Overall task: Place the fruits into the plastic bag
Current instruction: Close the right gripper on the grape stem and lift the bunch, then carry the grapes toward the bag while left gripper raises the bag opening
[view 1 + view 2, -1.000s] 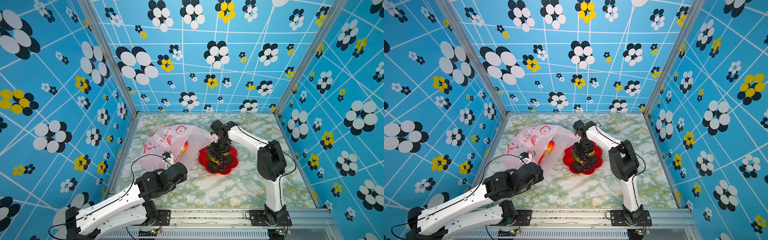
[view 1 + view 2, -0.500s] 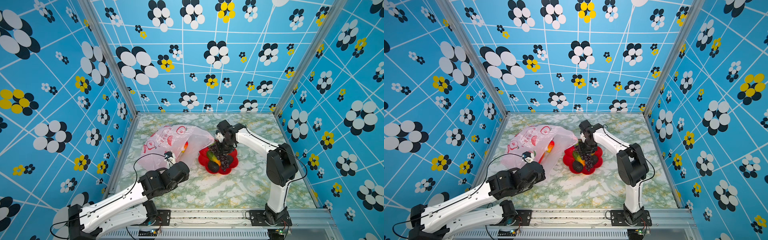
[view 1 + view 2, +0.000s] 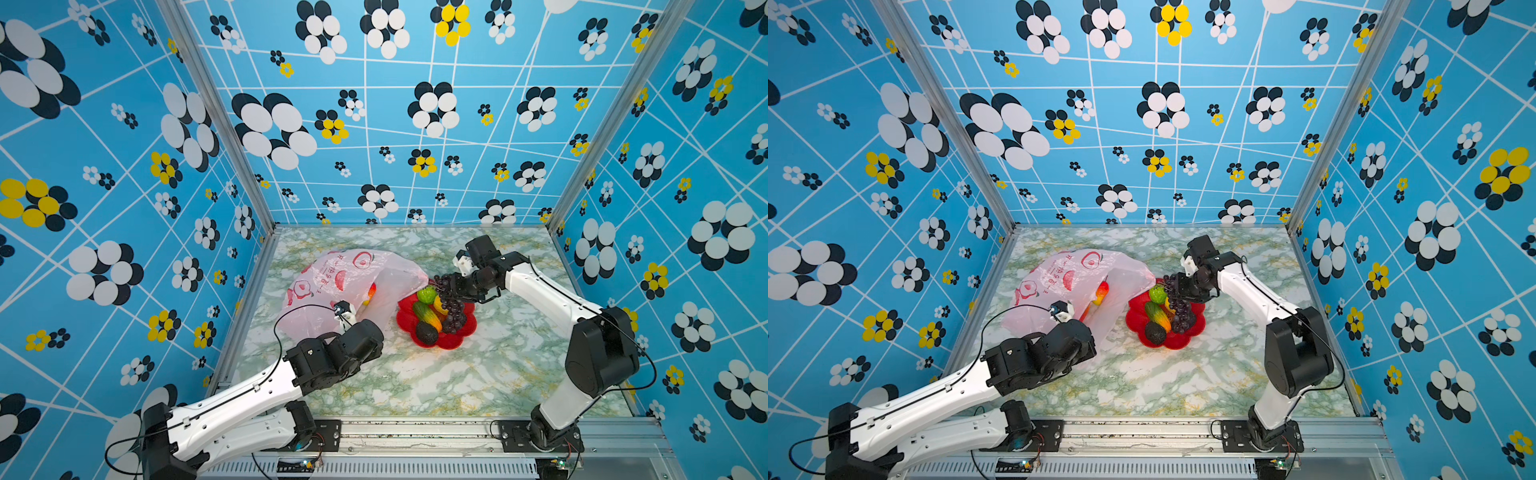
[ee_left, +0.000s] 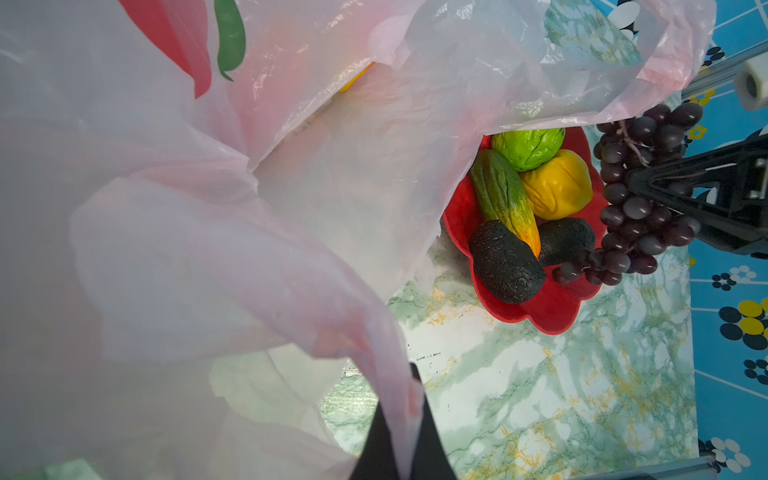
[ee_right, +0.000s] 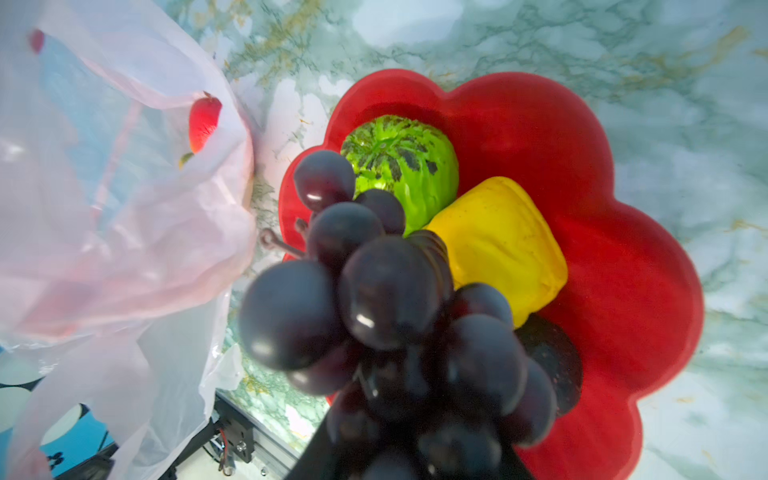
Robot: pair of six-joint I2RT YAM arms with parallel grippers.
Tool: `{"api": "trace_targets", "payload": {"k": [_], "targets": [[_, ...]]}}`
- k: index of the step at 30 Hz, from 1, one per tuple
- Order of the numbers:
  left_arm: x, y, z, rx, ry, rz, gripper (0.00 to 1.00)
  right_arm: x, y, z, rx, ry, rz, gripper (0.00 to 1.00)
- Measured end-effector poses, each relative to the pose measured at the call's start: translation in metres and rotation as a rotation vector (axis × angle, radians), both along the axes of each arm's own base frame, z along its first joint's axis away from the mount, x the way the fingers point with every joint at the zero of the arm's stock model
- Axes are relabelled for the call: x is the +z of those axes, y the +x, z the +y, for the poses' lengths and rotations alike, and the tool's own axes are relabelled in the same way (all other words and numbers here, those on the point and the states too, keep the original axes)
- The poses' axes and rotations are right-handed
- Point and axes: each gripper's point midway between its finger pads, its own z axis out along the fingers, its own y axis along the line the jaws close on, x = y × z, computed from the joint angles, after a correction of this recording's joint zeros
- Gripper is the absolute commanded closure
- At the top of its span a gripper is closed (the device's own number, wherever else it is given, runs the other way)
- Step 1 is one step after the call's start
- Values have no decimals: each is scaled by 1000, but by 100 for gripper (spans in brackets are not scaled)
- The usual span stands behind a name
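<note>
Now the right gripper (image 3: 454,291) clamps the grape bunch (image 4: 640,208) over the red dish (image 4: 552,309): four fruits (image 4: 503,195) there, perhaps a fifth dark one (image 4: 567,239). The left gripper (image 4: 405,415) pinches the plastic bag (image 3: 332,286) by its edge; one mango (image 3: 370,292) inside.

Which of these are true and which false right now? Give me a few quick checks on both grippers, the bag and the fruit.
1. The right gripper has the grape bunch between its fingers. True.
2. The left gripper is open, clear of the plastic bag. False: its fingers are shut on the bag's edge.
3. The plastic bag holds no fruit. False: a red-yellow mango shows through it.
4. The green kiwi lies in the red dish. True.
5. The dark avocado is in the bag. False: it lies in the dish.
</note>
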Motion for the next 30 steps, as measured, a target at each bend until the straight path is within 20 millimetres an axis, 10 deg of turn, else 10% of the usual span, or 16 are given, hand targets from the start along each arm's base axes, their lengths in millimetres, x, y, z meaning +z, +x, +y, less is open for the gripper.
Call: {"api": "trace_targets", "payload": {"k": [17, 30], "targets": [[7, 4, -12, -24, -25, -13, 100, 131, -1, 4, -148, 305, -222, 64], [22, 13, -9, -27, -49, -33, 100, 205, 2, 51, -127, 576, -313, 67]]}}
